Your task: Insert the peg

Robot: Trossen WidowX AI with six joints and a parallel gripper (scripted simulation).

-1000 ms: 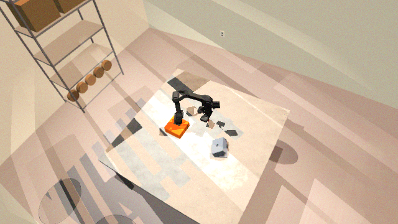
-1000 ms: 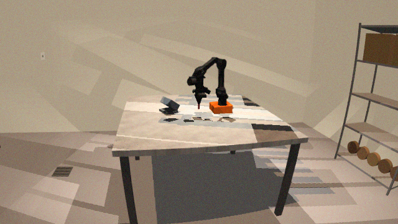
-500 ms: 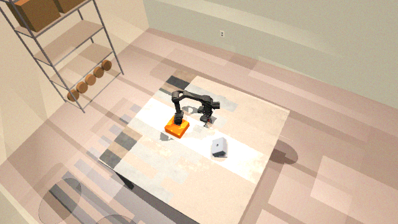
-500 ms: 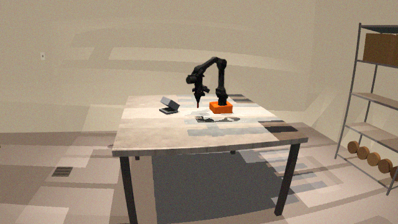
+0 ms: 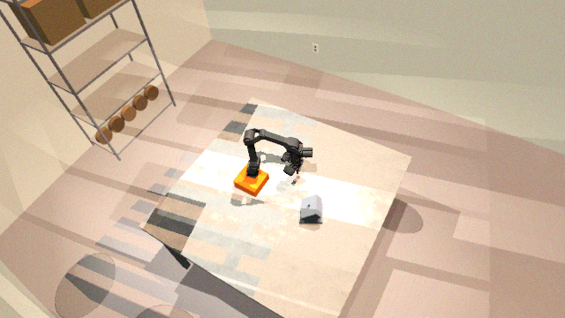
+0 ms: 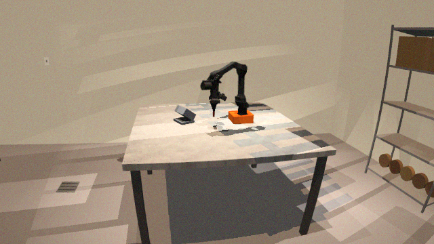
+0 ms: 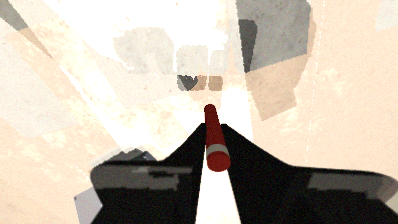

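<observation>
The dark red, round peg (image 5: 297, 172) (image 6: 213, 114) (image 7: 214, 131) has a grey band near its top end. My gripper (image 5: 297, 170) (image 6: 213, 108) (image 7: 212, 127) is shut on the peg. The peg hangs roughly upright with its bottom end above the table (image 5: 291, 256) (image 6: 169, 149). The grey sloped panel (image 5: 316, 203) (image 6: 186, 112) stands on a dark base, apart from the peg. Its small dark hole (image 5: 308, 206) shows in the top view, but the hole's shape is too small to tell. Part of the panel (image 7: 88, 206) shows at the lower left of the wrist view.
The orange base block (image 5: 251, 180) (image 6: 241, 117) of the arm stands on the table, beside the raised gripper. A metal shelf rack (image 5: 98, 128) (image 6: 387, 85) with boxes and round wooden pieces stands on the floor, away from the table. Patchy light and shadows cross the tabletop.
</observation>
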